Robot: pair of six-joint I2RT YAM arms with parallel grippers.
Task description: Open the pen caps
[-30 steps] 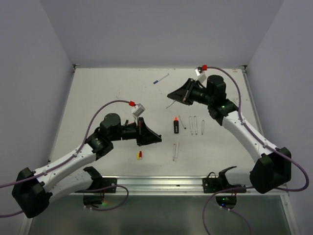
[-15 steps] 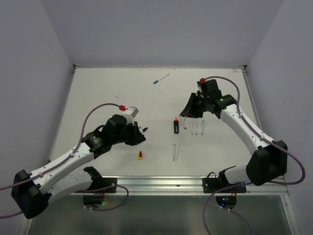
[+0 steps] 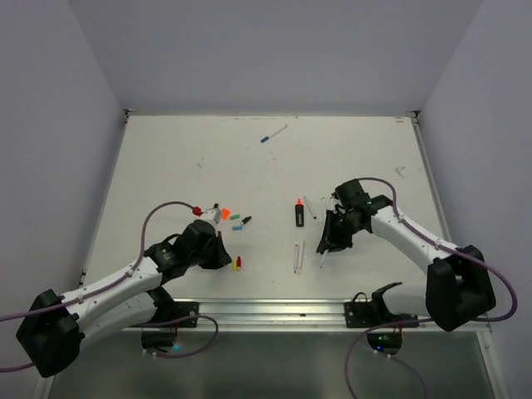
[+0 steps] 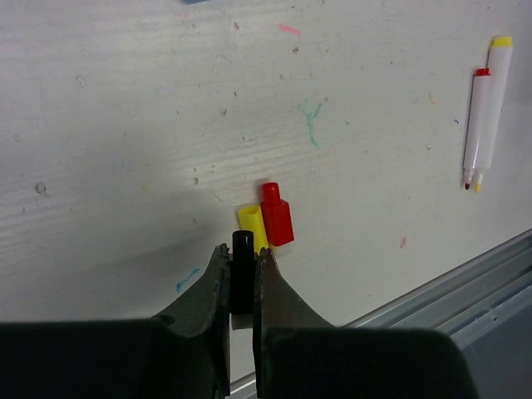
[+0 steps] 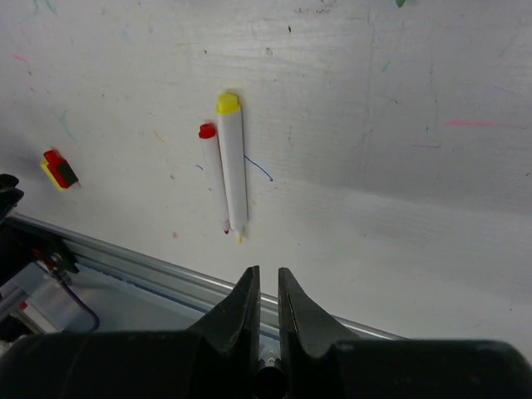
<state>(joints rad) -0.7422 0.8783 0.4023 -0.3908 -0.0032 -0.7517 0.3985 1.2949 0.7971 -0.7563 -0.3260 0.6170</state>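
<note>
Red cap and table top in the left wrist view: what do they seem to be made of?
Red cap: probably moulded plastic, smooth with a slight sheen; stepped shape, even colour. Table top: matte white board with faint grain-like streaks and ink stains; painted wood or laminate, unclear which.

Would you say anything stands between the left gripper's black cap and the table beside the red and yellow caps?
Nothing visible does: the black cap, pinched in the left gripper, is right by the yellow cap and red cap, with bare table alongside.
</note>
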